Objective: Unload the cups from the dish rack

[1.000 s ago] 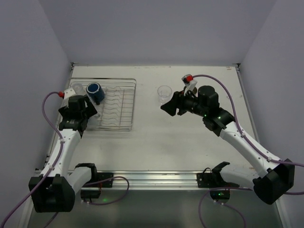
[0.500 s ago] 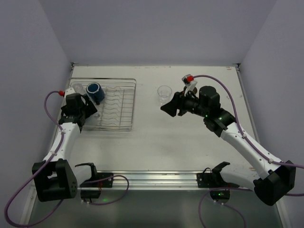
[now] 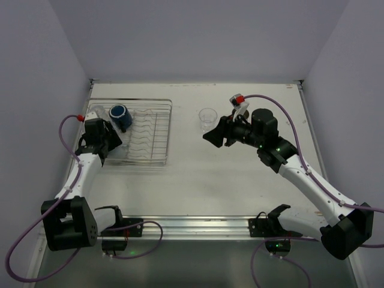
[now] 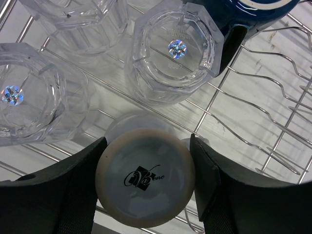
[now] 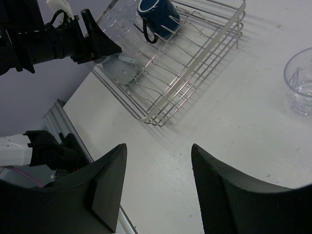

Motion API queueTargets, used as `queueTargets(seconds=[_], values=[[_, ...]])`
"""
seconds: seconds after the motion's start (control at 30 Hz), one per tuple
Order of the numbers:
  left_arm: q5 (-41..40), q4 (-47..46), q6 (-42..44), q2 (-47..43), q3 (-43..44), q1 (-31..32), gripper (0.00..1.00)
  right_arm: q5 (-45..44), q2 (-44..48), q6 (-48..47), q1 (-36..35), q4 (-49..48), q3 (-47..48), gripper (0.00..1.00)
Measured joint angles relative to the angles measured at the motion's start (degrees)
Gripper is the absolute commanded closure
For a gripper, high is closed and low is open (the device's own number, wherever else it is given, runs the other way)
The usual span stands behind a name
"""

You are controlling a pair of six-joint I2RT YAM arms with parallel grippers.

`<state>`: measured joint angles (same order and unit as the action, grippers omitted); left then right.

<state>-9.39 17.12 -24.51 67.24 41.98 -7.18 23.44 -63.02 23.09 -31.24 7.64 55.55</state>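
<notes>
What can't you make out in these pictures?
Left wrist: whether the left gripper presses the pale-based cup; the cup's base hides the contact.
Left wrist: most of the dark blue mug, cut by the top edge.
Top external: how many clear tumblers the dish rack holds; too small, partly under the gripper.
Right wrist: the clear cup, cut by the right edge.

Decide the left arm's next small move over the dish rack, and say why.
Probably squeeze the left gripper firmly onto the upturned pale cup before any lift: its fingers flank the cup's sides, contact unclear, and clear tumblers crowd close beside it in the dish rack.
</notes>
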Motion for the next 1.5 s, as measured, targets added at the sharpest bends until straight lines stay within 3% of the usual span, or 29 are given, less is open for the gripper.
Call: queueTargets(seconds=[0.03,0.1,0.23,0.5,0.87,1.17,1.5], values=[[0.07,0.28,0.0,-0.37,-0.13,0.0,0.84,-0.04,0.0,0.0,0.0,0.0,0.0,0.42],[0.24,0.92,0.0,-1.6,-0.59,0.02,0.92,-0.11,0.0,0.0,0.0,0.0,0.0,0.42],[0.68,1.66,0.07,-4.7,-0.63,0.0,0.99,-0.11,-0.02,0.13,0.0,0.0,0.0,0.42],[2.67,3.98,0.04,-9.4,1.99,-0.24,1.0,0.13,-0.74,3.58,-1.01,-3.5,-0.33,0.39],[5.7,4.96,-0.61,-11.56,6.27,-0.24,1.0,5.33,-4.55,13.68,-3.52,-19.34,-2.78,0.39],[14.97,4.81,-6.25,-14.6,10.75,0.37,1.0,7.72,-9.46,19.21,-8.48,-37.11,-7.32,0.38],[26.6,2.16,-14.73,-16.44,12.81,3.15,1.0,7.56,-22.43,20.79,-13.03,-53.37,-6.78,0.31]])
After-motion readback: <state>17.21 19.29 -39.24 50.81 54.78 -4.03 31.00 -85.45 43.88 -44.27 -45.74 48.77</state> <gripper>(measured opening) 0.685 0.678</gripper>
